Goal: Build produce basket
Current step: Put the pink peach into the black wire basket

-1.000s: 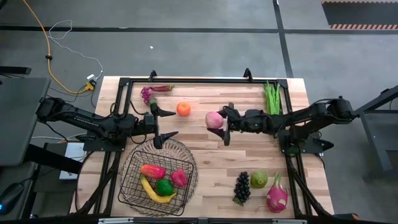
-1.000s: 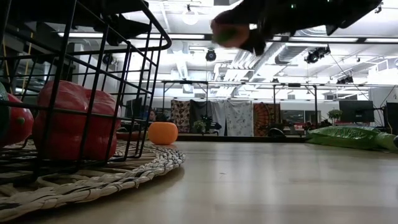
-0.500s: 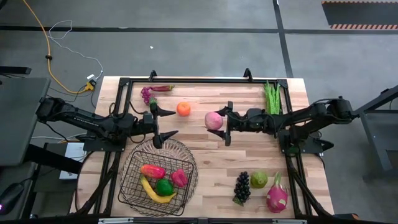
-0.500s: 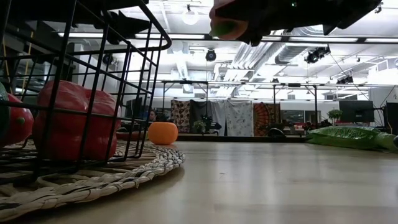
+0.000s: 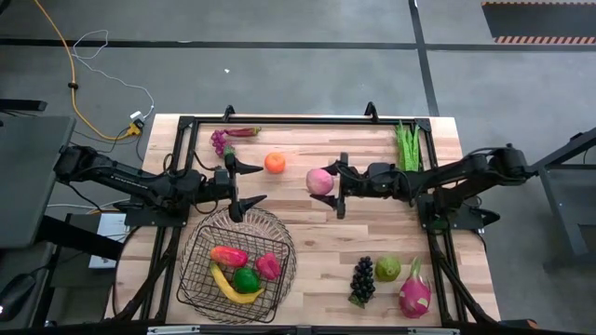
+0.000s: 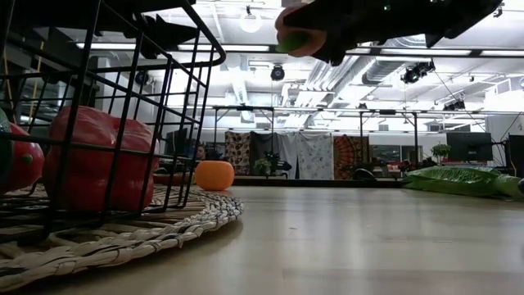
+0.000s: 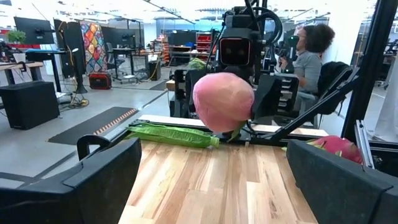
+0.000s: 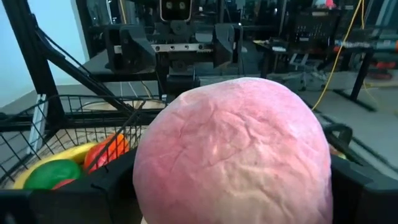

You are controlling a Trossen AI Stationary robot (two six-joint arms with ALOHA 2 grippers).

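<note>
Fingers of the right gripper (image 5: 337,190) pinch the round pink peach (image 5: 320,180) above mid-bench; the left gripper (image 5: 244,185) waits spread beside the rectangular dark wire-mesh basket (image 5: 191,265). The carry should stay level and release low over the basket. The near-spherical peach shows no clear long axis.

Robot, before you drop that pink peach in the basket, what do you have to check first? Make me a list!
1. Peach held by the right gripper: ok, it sits between the fingers, off the table.
2. Peach over the basket: not ok, it is out past the rim, over bare table.
3. Room inside the basket: ok, open mesh shows beside the banana and lime.
4. Left gripper out of the way: not ok, it hangs open at the basket's far rim.
5. Orange clear of the route: ok.
</note>
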